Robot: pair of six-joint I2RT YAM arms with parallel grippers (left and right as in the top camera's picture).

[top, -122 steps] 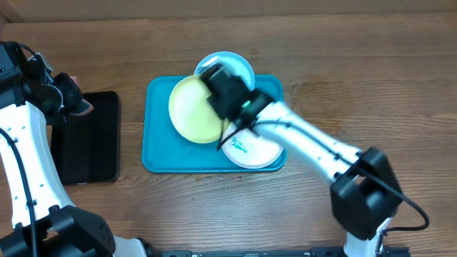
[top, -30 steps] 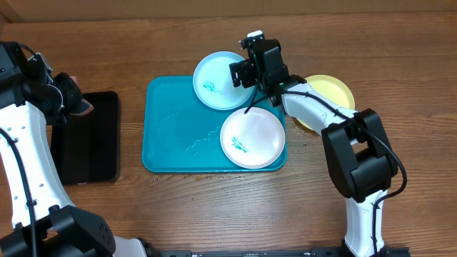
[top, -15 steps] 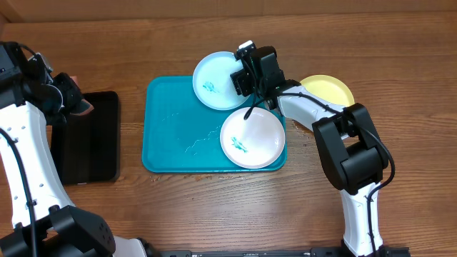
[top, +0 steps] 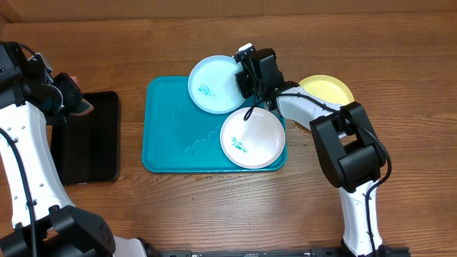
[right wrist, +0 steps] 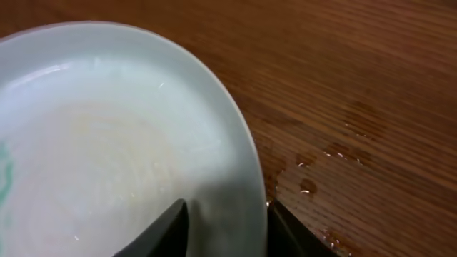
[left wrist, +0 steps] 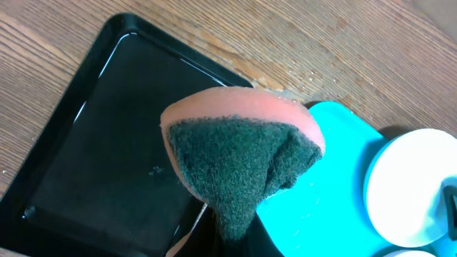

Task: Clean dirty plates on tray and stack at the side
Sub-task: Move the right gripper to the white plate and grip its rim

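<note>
The teal tray (top: 171,128) holds the light blue plate (top: 211,86) at its back edge and the white plate (top: 252,138) at its front right, each with a green-blue smear. The yellow-green plate (top: 330,89) lies on the table right of the tray. My right gripper (top: 244,77) is closing on the light blue plate's right rim; the right wrist view shows the rim (right wrist: 107,157) between its fingers (right wrist: 225,214). My left gripper (top: 75,100) is shut on a pink sponge with a green pad (left wrist: 243,153), held above the black tray.
A narrow black tray (top: 89,153) lies left of the teal tray, and it also shows in the left wrist view (left wrist: 100,143). Water drops wet the wood near the light blue plate's rim (right wrist: 307,185). The table's back edge runs along the top.
The yellow-green plate went from the tray to the table at the right. My right gripper came back to the light blue plate, began closing on its rim and shifted it slightly left. The left arm has not moved.
</note>
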